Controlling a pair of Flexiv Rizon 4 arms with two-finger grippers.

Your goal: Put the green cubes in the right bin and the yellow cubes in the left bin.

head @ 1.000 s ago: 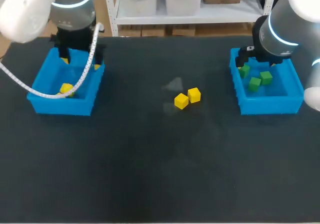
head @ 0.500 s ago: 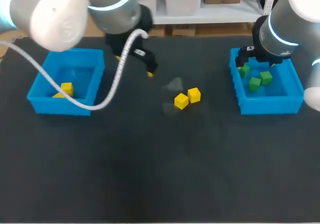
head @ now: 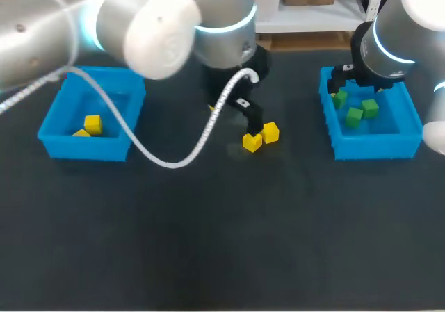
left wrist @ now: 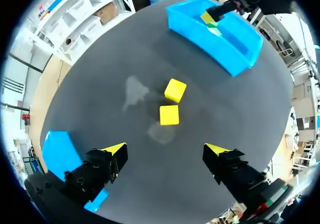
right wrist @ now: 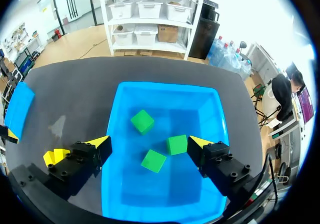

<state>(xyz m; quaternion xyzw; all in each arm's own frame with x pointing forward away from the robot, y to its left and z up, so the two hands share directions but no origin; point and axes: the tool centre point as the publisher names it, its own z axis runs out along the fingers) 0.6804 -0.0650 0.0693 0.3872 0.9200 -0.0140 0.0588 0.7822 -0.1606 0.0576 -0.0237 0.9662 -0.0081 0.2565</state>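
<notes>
Left blue plastic bin (head: 83,147), at 9 o'clock on the dark table (head: 208,242): stored yellow cubes (head: 92,124) inside. Left claw (left wrist: 165,150): spread wide, empty, above two loose yellow cubes (left wrist: 169,115) at table centre, just beside each other. Right blue plastic bin (head: 375,147), at 3 o'clock: three green cubes (head: 354,116) inside. Right claw (right wrist: 148,143): spread, empty, above them.

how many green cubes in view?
3, all in the right bin under the open right gripper: far cube ahead of it, middle cube and near cube closer in. None seen on the table; none looks hidden.
</notes>
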